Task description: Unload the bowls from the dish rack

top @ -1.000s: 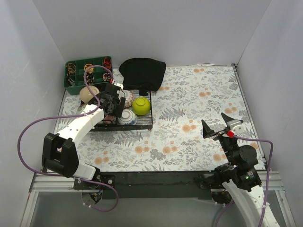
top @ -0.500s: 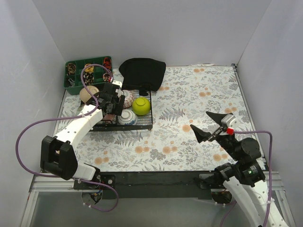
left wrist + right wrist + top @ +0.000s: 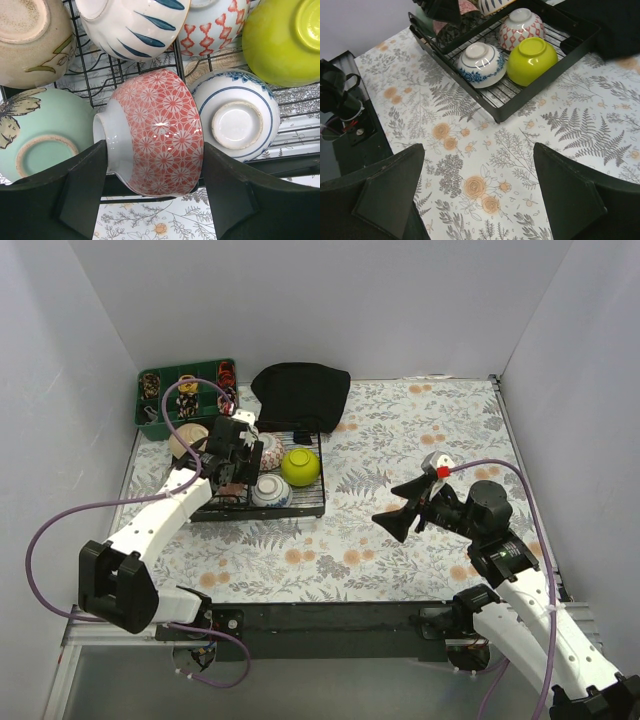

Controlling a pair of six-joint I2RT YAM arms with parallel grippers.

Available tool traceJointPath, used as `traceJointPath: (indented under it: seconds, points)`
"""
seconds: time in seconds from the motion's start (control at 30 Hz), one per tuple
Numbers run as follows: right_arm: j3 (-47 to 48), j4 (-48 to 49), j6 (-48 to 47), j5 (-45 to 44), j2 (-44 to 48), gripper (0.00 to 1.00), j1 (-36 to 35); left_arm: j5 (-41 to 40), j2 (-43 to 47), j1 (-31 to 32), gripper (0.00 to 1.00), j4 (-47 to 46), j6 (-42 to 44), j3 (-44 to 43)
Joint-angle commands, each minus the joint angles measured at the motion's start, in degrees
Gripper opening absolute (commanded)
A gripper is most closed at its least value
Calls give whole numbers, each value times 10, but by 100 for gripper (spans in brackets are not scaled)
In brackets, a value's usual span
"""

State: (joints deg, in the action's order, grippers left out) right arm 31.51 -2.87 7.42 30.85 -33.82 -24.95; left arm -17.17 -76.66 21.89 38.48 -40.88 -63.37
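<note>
Judging from seven round ceramic bowls (image 3: pixel 300 465) sitting in the black wire dish rack (image 3: pixel 295 510), nothing is unloaded yet; left pincer (image 3: pixel 154 155) clamps the pink floral bowl (image 3: pixel 160 115) there, right pincer (image 3: pixel 477 160) gapes empty.

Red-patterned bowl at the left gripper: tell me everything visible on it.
The red bowl looks like glazed ceramic, glossy, with a red field of white flower motifs and a plain white band and foot ring. It lies tipped on its side in the dish rack, foot pointing left. The left gripper straddles it, one finger at the foot end and one at the opposite side, both seemingly in contact. A mint bowl sits on its left and a blue-ringed white bowl close on its right.
</note>
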Motion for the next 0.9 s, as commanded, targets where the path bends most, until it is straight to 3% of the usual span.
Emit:
traceJointPath:
  seconds: [0.0, 0.27, 0.57, 0.87]
  points:
    - [8, 46, 24, 58, 2, 99, -4, -48, 85, 3, 6, -93, 1, -6]
    - [-15, 64, 24, 67, 10, 99, -4, -74, 68, 3, 7, -127, 11, 69]
    - [-39, 68, 15, 69, 9, 99, -3, -39, 69, 26, 4, -179, 79, 112]
    - [-46, 69, 5, 75, 1, 99, -4, -122, 70, 65, 2, -194, 166, 110]
